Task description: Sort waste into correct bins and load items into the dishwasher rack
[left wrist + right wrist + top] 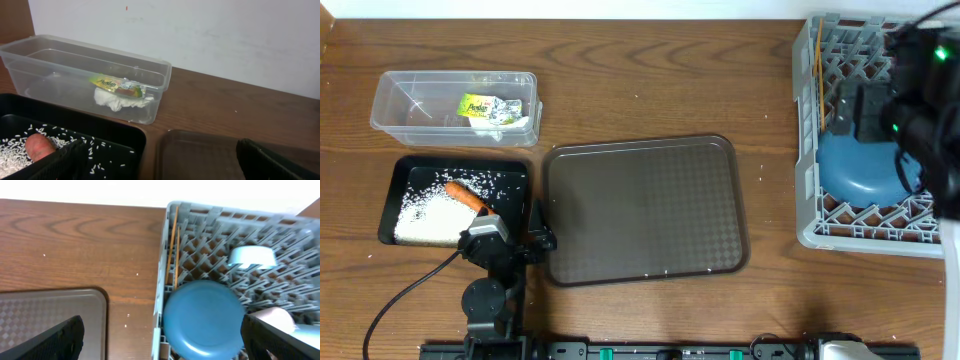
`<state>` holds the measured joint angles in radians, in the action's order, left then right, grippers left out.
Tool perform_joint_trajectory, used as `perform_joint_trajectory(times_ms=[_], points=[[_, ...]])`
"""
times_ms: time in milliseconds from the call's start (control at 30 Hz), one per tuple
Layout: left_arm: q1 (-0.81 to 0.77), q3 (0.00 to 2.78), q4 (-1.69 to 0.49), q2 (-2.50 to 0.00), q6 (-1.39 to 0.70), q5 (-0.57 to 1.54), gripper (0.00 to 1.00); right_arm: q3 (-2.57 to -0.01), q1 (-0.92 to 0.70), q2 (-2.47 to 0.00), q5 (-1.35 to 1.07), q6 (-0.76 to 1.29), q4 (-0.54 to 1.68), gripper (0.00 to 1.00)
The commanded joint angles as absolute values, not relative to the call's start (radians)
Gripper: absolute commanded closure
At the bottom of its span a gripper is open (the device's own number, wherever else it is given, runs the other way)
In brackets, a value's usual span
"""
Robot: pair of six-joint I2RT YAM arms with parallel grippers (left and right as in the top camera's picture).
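Begin with the waste: find the wrapper (492,108) inside the clear tub (415,110), and the carrot (465,195) and rice (425,215) inside the black tray (384,215). Note stray grains on the brown serving tray (645,210) and the table. Look across to the dishwasher rack (200,220), already holding the large dark-blue bowl (202,320), the small light-blue bowl (252,256) and the chopsticks (175,245) along its left wall. Cannot make out the cup.

Find both sets of jaws spread wide, grasping nothing: left gripper (512,235) at the black tray's near right corner, right gripper (162,340) above the rack's left edge.

Probably risks flicking rice over the rim through a low left sweep. Likely risks jolting the dark-blue bowl, or shaking chopsticks through the lattice, through a careless right descent.
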<state>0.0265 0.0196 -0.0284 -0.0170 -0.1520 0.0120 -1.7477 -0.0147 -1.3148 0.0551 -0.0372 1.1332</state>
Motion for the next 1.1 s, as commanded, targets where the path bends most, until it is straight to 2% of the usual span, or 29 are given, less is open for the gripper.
perform_joint_trajectory(times_ms=[0,200,333,833,1067], points=[[0.032,0.004,-0.072,-0.018,-0.134,-0.015,0.02,-1.758,-0.02,-1.245,0.078,-0.069,1.144,0.01],[0.032,0.004,-0.072,-0.018,-0.135,-0.015,0.02,-1.733,-0.02,-1.13,0.041,-0.068,1.176,0.01],[0.032,0.004,-0.072,-0.018,-0.134,-0.015,0.02,-1.603,-0.02,-1.028,0.025,-0.069,1.12,0.01],[0.032,0.004,-0.072,-0.018,-0.135,-0.015,0.02,-0.609,-0.021,-0.448,-0.078,-0.068,0.381,0.01],[0.032,0.004,-0.072,-0.018,-0.134,-0.015,0.02,-0.29,-0.021,-0.228,-0.156,-0.068,0.109,0.01]])
